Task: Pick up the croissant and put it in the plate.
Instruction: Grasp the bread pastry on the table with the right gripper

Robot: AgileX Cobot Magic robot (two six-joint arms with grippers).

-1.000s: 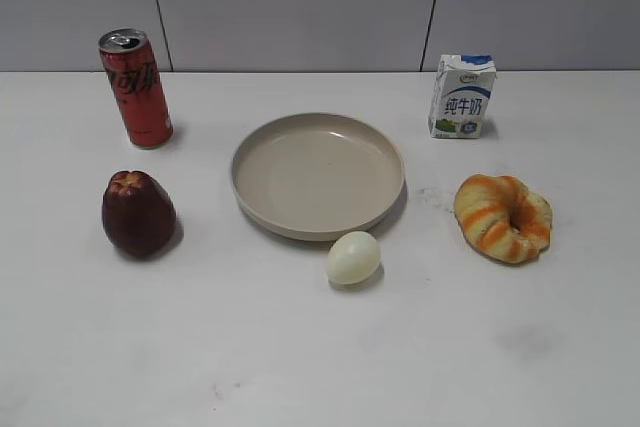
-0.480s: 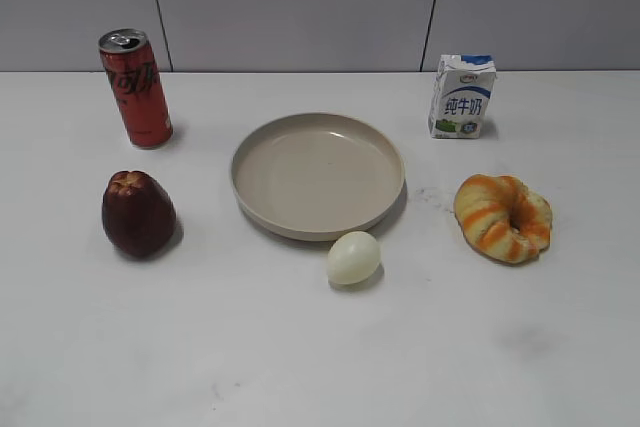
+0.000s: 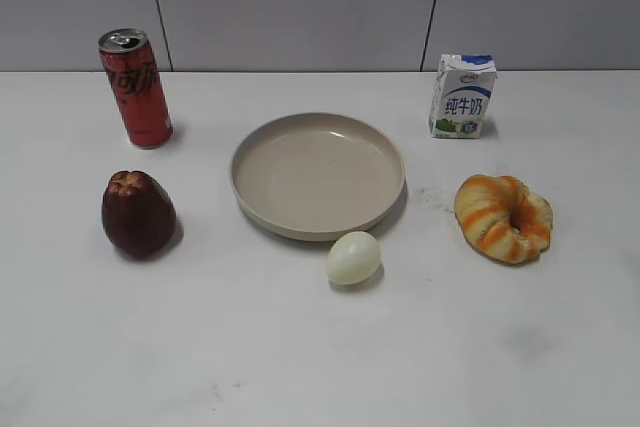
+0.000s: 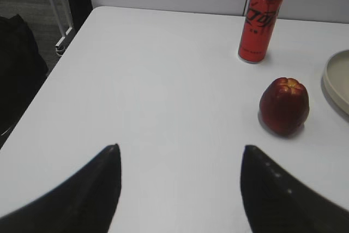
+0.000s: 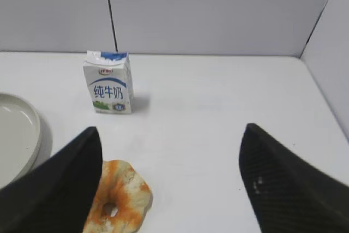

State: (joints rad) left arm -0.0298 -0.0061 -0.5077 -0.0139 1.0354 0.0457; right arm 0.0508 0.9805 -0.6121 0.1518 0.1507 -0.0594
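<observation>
Your right gripper [image 5: 169, 178] hangs above the table with its fingers spread wide, nothing between them. The croissant [image 5: 116, 195] sits at about 7 o'clock in the wrist view, just beside the left finger [image 5: 54, 181] (partly hidden behind it). Your left gripper [image 4: 180, 189] is spread wide too, over bare table. From the front, the croissant [image 3: 502, 217] lies at 3 o'clock from the plate [image 3: 318, 175], apart from it.

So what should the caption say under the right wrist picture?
Open right gripper to the right of the croissant, milk carton behind, plate at left.
</observation>
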